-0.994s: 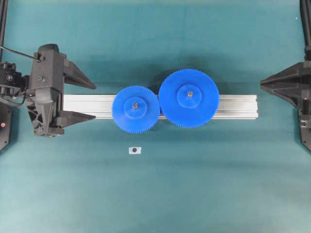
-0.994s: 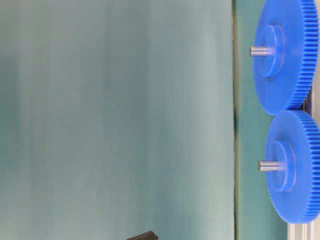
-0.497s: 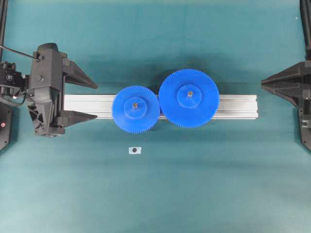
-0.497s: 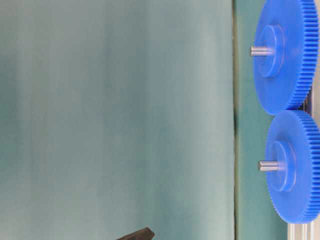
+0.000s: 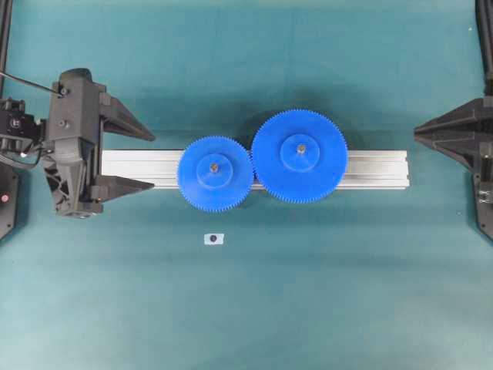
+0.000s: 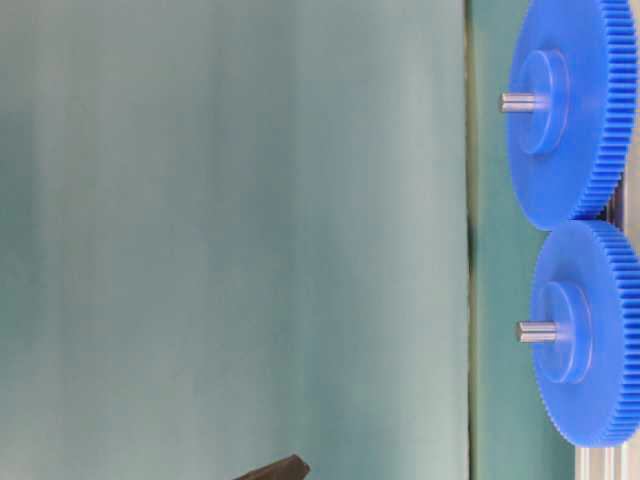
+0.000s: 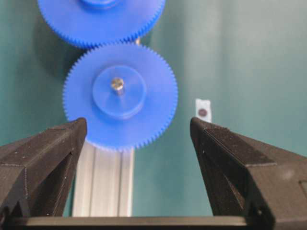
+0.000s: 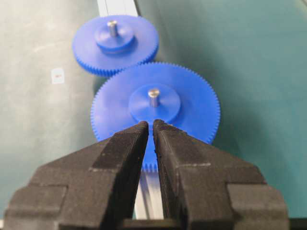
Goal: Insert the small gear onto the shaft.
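The small gear already sits on the shaft, whose grey tip pokes through the hub while its base stays hidden beneath; the gear lies on the aluminium rail, teeth meshed with the larger gear. Over the rail's left end the left claw gapes wide and empty, and past its right end the right claw, half cut off overhead, is pinched nearly together on nothing. The teal desk carries a tiny white tag with a dark dot near the small gear, too small to read.
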